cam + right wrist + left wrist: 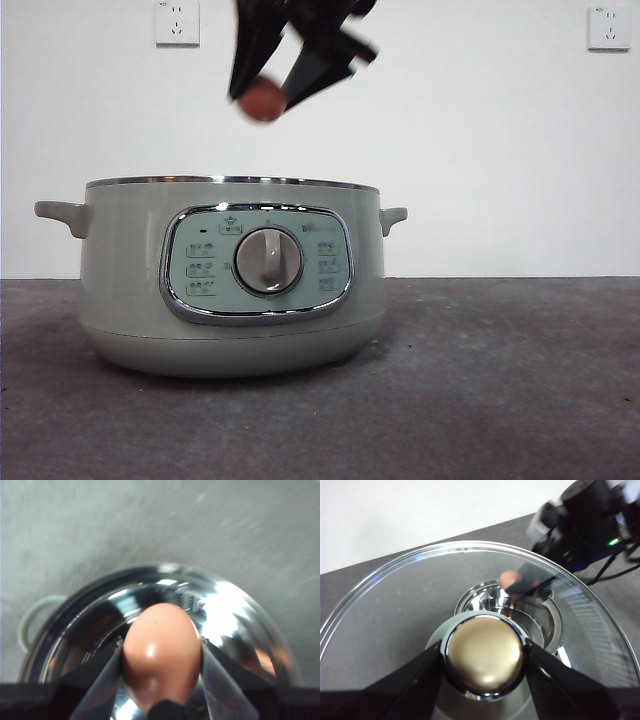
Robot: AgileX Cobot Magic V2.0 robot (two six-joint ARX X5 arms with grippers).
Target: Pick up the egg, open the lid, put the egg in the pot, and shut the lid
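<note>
Right gripper [268, 95] is pinching the egg [262, 100] above the open pot [230, 275], arm blurry and cut off up top. Left gripper [485, 655] clamps the lid [395, 610] by its knob, lid unseen from front. Dark grey desk [500, 390], white wall w/ two sockets [177, 22].

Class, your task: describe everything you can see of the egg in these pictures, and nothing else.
The egg is small, oval and reddish-brown, with a smooth shell that shows a soft highlight. It looks whole. The right gripper holds it, one black jaw pressed against each side. It hangs in the air above the open pot, whose shiny steel inside shows directly beneath it in the right wrist view. Nothing else touches it. The front view shows it slightly blurred.
</note>
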